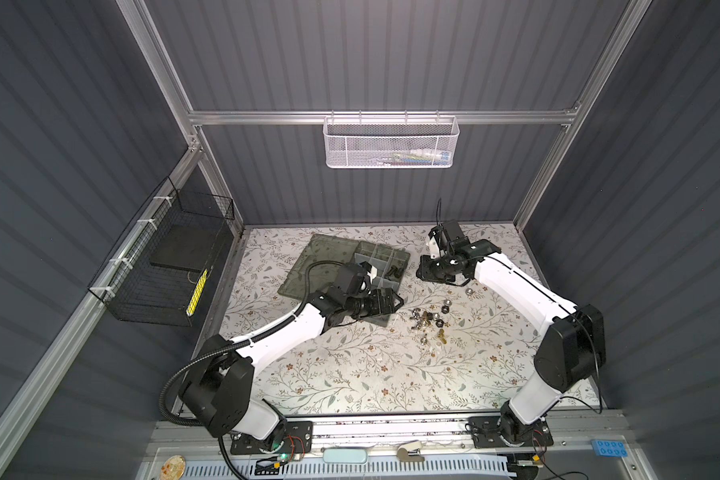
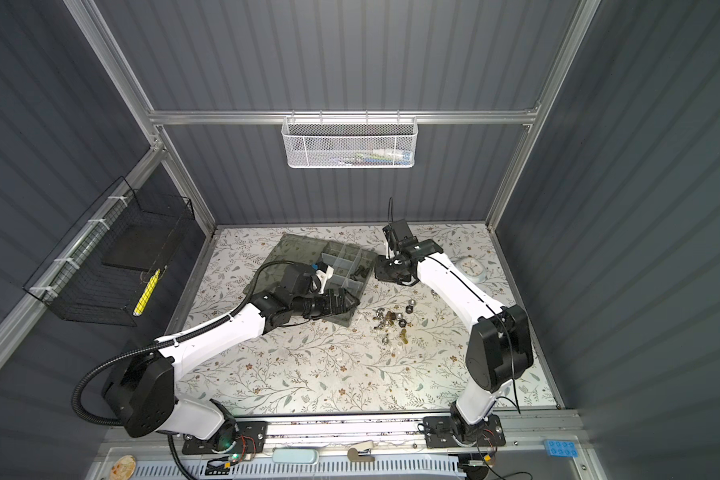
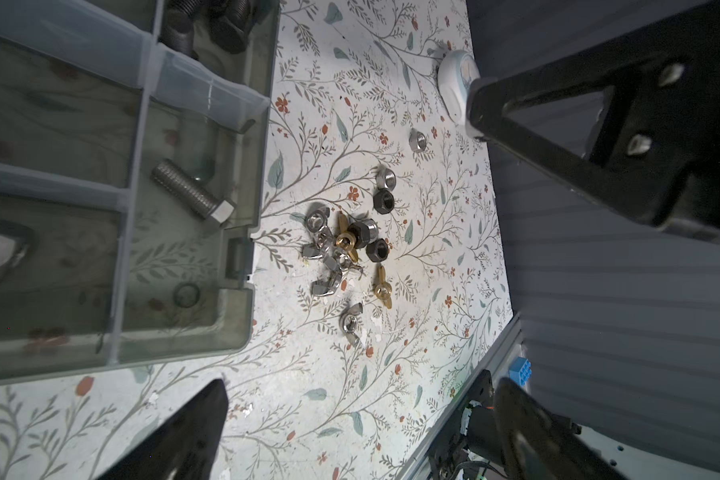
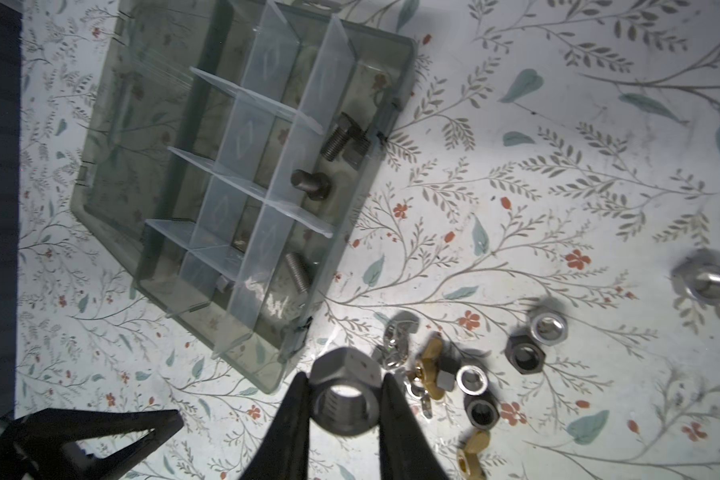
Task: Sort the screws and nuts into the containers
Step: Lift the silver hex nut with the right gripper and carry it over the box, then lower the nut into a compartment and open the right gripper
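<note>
Nut (image 4: 346, 405) looks steel: stiff, slick, dense for its size; flats give best hold. Right gripper (image 4: 345, 384) pinches its sides, just beside organiser box (image 4: 391, 54). Left gripper (image 1: 391, 302) gapes empty near loose nuts (image 4: 474, 374).

The near half of the floral tabletop (image 1: 350, 374) lies open; the nuts (image 1: 427, 323) and the organiser box (image 1: 391, 254) crowd the middle.

Dull metal nut (image 4: 346, 392), translucent plastic organiser box (image 4: 371, 75)

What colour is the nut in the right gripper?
Dull grey; the hexagonal metal nut shows best in the right wrist view.
</note>
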`<state>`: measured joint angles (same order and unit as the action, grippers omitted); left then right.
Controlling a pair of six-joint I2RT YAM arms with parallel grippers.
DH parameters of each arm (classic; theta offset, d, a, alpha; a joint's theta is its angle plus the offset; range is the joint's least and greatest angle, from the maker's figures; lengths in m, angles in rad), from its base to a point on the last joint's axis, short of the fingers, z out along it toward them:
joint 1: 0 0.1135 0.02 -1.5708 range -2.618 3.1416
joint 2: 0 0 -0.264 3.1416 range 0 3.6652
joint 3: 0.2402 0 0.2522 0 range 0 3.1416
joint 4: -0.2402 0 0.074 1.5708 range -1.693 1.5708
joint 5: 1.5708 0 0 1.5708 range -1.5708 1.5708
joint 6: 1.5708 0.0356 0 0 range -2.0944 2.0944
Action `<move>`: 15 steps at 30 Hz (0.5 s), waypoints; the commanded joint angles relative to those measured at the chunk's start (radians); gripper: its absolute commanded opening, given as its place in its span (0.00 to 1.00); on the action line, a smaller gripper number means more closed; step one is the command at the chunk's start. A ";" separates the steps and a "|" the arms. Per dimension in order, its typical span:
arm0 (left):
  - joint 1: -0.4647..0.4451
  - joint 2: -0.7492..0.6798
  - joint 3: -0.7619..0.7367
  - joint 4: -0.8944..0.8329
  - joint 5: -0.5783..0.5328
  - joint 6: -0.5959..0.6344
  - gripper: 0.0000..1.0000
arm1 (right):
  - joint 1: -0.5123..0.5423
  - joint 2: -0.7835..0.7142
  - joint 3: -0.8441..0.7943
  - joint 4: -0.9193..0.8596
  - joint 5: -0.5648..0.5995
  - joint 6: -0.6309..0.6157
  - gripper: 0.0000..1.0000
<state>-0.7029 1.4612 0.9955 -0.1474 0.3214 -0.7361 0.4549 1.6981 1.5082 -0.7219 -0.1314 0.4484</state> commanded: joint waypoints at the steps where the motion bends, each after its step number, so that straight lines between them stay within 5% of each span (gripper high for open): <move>1: 0.026 -0.051 -0.042 -0.055 -0.024 0.041 1.00 | 0.030 0.047 0.059 -0.026 -0.038 0.025 0.22; 15: 0.201 -0.234 -0.196 -0.100 0.025 0.046 1.00 | 0.176 0.232 0.255 -0.018 -0.133 0.086 0.24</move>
<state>-0.5320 1.2594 0.8288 -0.2161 0.3176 -0.7097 0.6064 1.9057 1.7229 -0.7292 -0.2329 0.5095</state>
